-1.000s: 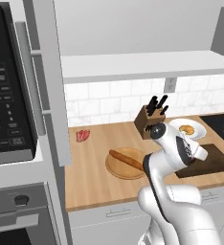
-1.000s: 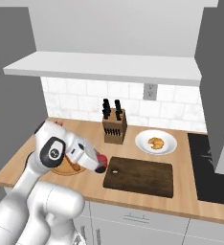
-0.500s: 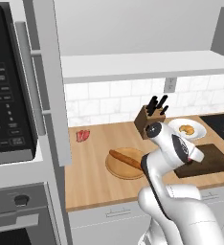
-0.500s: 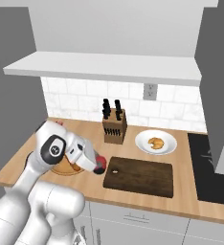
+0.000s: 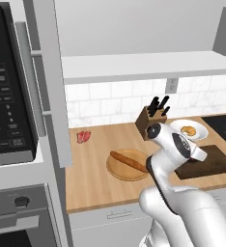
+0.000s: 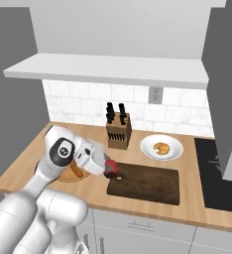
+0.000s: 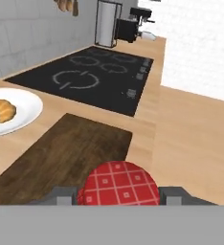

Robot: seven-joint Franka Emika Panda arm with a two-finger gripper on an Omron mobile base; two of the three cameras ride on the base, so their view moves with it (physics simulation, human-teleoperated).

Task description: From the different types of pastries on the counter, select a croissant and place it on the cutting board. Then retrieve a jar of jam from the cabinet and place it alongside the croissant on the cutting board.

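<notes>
Nearest to us in the hand view, the claw [image 7: 118, 195] is closed on the jar of jam [image 7: 118, 184]. We see the jar's red checked top sitting between the two grey fingertips [image 7: 61, 195], one at each side of it.

From the right base view, the claw [image 6: 111, 170] holds the red jar [image 6: 110, 167] low over the left end of the cutting board [image 6: 147, 182]; whether the jar touches the wood we cannot tell. From the left base view, the white arm covers the jar, and the dark board [image 5: 209, 161] shows just past the wrist.

Directly beyond the jar in the hand view, the dark-brown cutting board [image 7: 61, 158] stretches away across the light wood tabletop [image 7: 195, 139]. The board's surface is bare.

A little farther, beside the board and apart from the claw, a white plate [image 7: 18, 112] carries the croissant [image 7: 1, 109]. In the right base view that plate [image 6: 175, 146] stands behind the board, with the golden croissant [image 6: 161, 148] in its middle.

To the left of the board, a round light-wood board [image 5: 127, 166] holds a long brown baguette [image 5: 128, 160]. A small red-pink item [image 5: 83, 136] lies farther left.

At the back stand a knife block [image 6: 119, 131] and the white tiled wall [image 6: 78, 104], under the cabinet [image 6: 108, 72] shelf. A black cooktop [image 7: 95, 79] lies beyond the board.
</notes>
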